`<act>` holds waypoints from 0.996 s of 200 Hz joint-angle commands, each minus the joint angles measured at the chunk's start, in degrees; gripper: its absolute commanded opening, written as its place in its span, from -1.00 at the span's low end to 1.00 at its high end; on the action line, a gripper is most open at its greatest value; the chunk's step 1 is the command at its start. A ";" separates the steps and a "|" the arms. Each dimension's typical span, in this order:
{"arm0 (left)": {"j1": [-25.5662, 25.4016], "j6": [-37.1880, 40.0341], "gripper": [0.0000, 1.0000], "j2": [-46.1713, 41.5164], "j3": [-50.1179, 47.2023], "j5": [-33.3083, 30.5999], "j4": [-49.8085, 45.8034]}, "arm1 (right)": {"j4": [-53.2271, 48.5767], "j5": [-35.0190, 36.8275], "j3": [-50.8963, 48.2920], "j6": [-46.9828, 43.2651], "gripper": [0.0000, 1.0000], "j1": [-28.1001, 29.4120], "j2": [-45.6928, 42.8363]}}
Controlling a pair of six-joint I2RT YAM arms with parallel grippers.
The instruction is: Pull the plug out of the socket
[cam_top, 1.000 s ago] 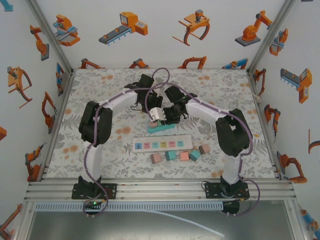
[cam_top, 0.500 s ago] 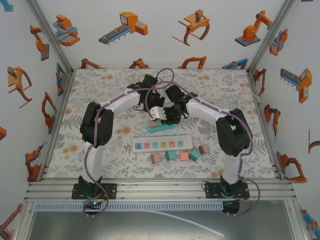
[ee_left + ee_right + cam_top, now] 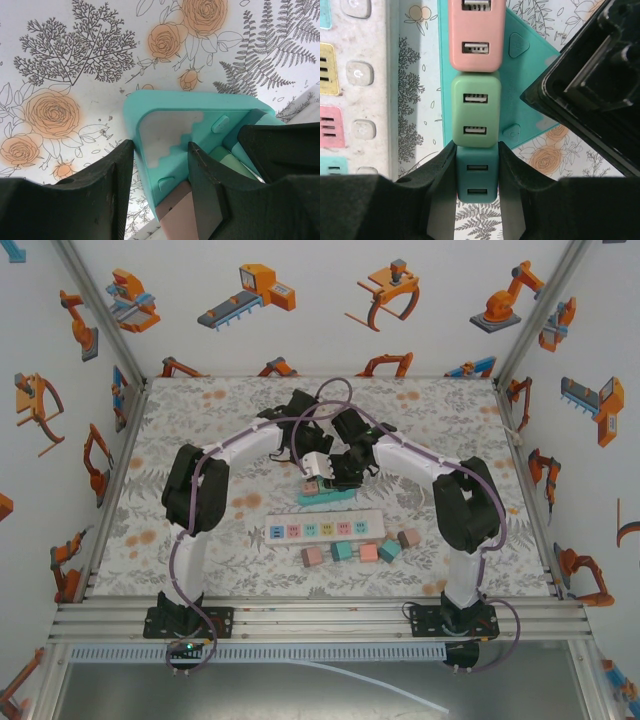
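The left gripper (image 3: 160,160) clamps one end of the teal socket (image 3: 170,120), which lies mid-worktop (image 3: 200,420), just beyond the white power strip (image 3: 325,528). The right gripper (image 3: 476,155) pinches the dark teal plug (image 3: 477,182), seated in line beside the green plug (image 3: 476,107). Judging by that, the pull is not yet made. Both arms arch inward, their wrists meeting over the socket.

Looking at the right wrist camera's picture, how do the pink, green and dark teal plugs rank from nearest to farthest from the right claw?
1. The dark teal plug: at the bottom, gripped between the fingers of the right claw.
2. The green plug: mid-picture, just past the fingertips.
3. The pink plug: at the top, last in the row.
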 commanded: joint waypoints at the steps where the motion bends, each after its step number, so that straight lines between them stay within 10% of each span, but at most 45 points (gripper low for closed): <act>1: -1.15 4.44 -0.08 7.45 -4.37 -7.07 -7.07 | -0.26 -1.31 3.05 0.91 -0.72 -0.13 -4.80; 199: -1.17 5.37 -0.08 6.83 -4.38 -7.90 -7.31 | -3.35 -2.45 2.99 6.66 -0.77 1.16 -7.65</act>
